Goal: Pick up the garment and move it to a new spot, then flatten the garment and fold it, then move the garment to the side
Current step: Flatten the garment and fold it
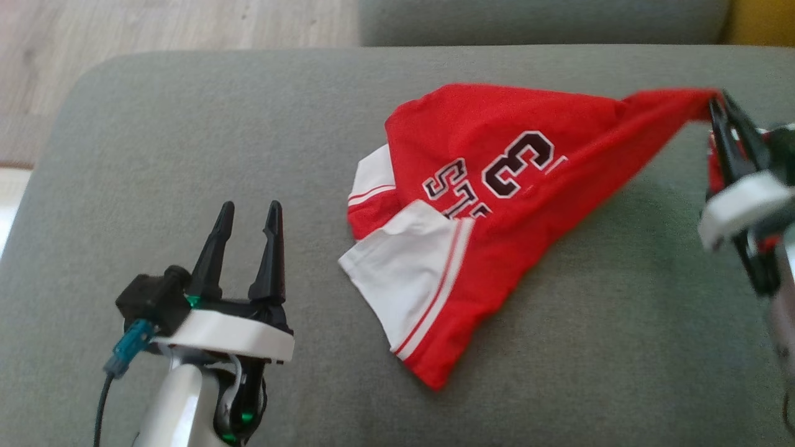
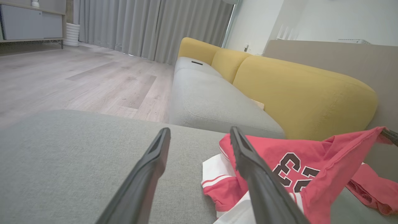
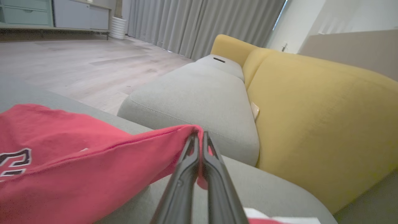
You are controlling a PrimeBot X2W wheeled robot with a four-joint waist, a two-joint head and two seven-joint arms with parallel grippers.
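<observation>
red garment (image 1: 528,248) corner pinched in right pincer (image 1: 718,104).

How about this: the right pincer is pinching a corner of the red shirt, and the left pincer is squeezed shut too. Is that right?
Not quite. The right pincer does pinch a corner of the red shirt, but the left pincer is open, fingers apart, holding nothing; the head view shows it.

The right gripper (image 3: 199,138) is closed, both fingers pinching a raised corner of the red garment (image 3: 77,165), which extends to the gripper's left above the grey cushion (image 3: 267,189) below it, with a grey sofa seat (image 3: 199,99) ahead and a yellow backrest (image 3: 314,118) to the right.
</observation>
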